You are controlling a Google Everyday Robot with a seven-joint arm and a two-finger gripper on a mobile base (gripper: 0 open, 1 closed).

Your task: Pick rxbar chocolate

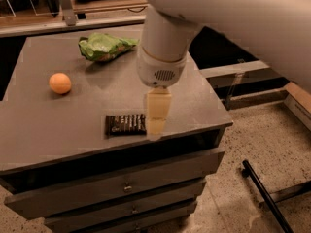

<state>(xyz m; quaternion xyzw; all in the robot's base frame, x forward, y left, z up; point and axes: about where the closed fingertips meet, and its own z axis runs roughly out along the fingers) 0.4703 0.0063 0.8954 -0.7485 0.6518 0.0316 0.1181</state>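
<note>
The rxbar chocolate is a flat dark bar with pale lettering, lying near the front edge of the grey cabinet top. My gripper hangs from the white arm and points down just right of the bar's right end, hiding that end. The cream finger is seen flat face on.
A green wrinkly snack bag lies at the back of the top. An orange round fruit sits at the left. Drawers are below the top. A black bar lies on the speckled floor at the right.
</note>
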